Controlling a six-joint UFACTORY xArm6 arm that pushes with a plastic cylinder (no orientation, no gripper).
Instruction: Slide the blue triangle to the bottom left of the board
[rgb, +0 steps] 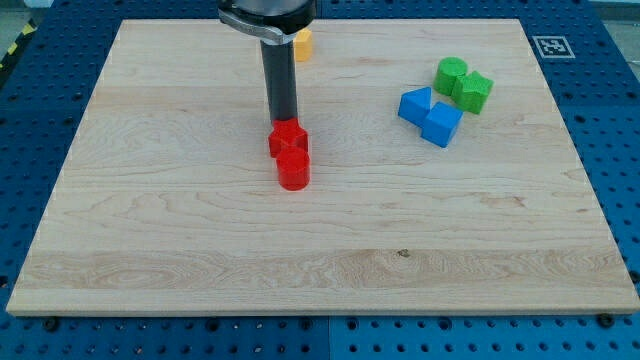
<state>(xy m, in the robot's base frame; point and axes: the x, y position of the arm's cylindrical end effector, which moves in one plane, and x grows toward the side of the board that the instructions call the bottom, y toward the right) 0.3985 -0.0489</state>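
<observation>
Two blue blocks touch each other at the view's right. The left one looks like the blue triangle and the right one looks like a cube. My tip is at the board's upper middle, far to the left of the blue blocks. It stands just behind, and against, the upper of two red blocks. The second red block, a cylinder, touches the first from below.
Two green blocks sit touching, just above and right of the blue pair. A yellow block lies near the board's top edge, partly hidden behind the rod. The wooden board lies on a blue perforated table.
</observation>
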